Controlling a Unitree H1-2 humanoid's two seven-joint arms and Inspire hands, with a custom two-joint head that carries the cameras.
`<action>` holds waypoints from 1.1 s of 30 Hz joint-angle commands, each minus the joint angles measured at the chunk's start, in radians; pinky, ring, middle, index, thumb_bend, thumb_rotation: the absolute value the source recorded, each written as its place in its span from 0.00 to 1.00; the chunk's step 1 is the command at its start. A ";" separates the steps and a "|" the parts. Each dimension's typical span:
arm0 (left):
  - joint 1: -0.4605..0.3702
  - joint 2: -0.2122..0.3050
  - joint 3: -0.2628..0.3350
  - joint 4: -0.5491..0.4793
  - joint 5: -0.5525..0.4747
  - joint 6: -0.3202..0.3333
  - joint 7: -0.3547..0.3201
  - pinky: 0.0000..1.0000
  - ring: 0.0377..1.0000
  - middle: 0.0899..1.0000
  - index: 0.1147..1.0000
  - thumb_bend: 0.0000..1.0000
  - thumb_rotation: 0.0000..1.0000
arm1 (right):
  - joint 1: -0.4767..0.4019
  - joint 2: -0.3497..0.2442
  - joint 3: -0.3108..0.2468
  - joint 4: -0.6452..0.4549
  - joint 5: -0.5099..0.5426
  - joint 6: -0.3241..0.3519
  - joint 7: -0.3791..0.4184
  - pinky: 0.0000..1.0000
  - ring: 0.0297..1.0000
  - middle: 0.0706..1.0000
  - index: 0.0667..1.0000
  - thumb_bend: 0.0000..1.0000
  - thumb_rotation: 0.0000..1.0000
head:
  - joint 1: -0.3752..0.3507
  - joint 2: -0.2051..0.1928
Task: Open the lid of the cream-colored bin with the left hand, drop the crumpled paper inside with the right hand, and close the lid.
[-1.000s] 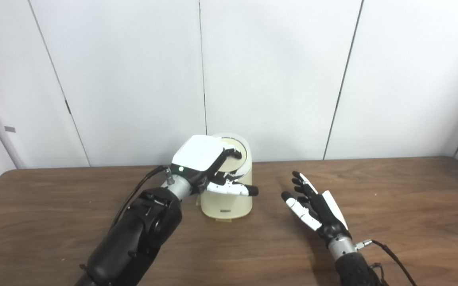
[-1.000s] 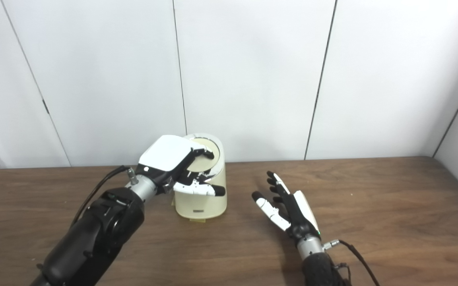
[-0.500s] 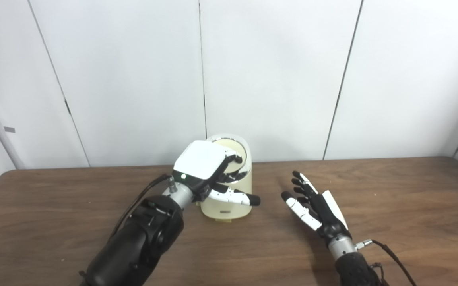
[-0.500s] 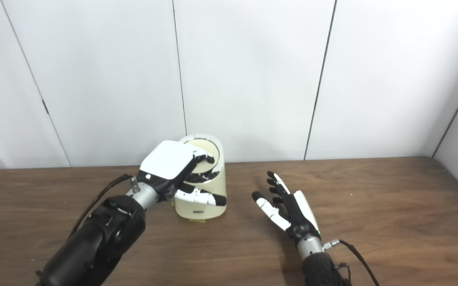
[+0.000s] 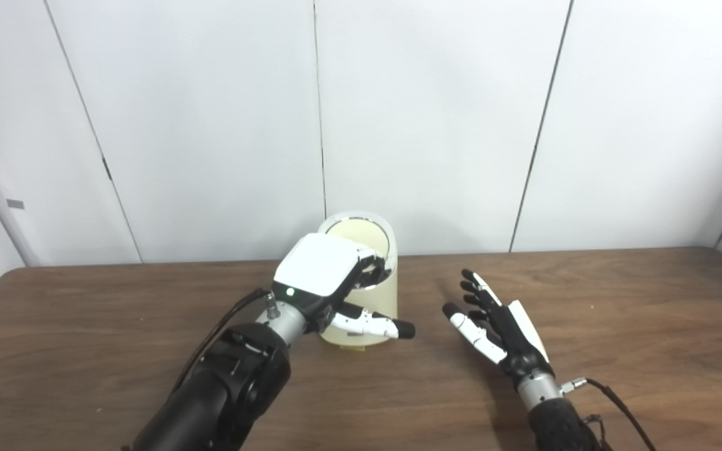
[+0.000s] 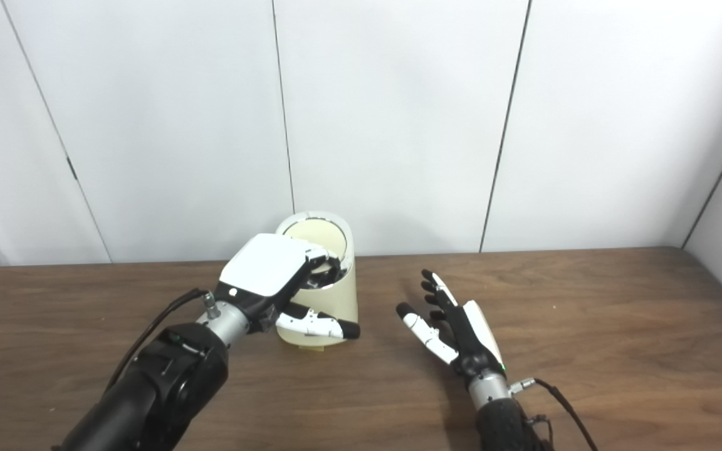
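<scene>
A brown wooden worktop (image 5: 618,313) is set against white wall panels (image 5: 436,125). Toward its rear centre a cream bin (image 5: 378,300) is seen standing upright, close to the wall. Its round lid (image 5: 361,230) appears to lie almost flat on the rim, with the left hand (image 5: 326,275) placed over its near edge; whether it is fully seated cannot be told, since that edge is hidden. The fingers (image 5: 370,269) of this hand are curled down at the rim and the thumb (image 5: 373,326) is stretched across the bin's front wall; no firm clasp on the lid can be made out, so its state cannot be settled. The right hand (image 6: 455,329) is held open and empty, palm turned inward, fingers pointing forward, just above the worktop to the right of the bin and apart from it. No paper is visible anywhere in either view; it is judged to be inside the bin already, though this is not shown.

The step in hand is judged to be the closing of the lid. It would be done well if the lid were pressed down evenly, with the fingers cleared from the rim so that they are not trapped under it. The bin looks light and could be pushed back or tipped; downward pressure is therefore preferred to a forward shove. The thumb should be drawn clear of the front wall without the bin being dragged along.
</scene>
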 commanded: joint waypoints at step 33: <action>-0.264 -0.089 0.271 -0.135 0.055 0.116 0.018 0.96 0.96 0.95 0.91 0.92 0.93 | -0.055 0.001 0.006 0.022 -0.012 0.001 -0.004 0.79 0.88 0.91 0.95 0.44 0.77 | 0.004 -0.012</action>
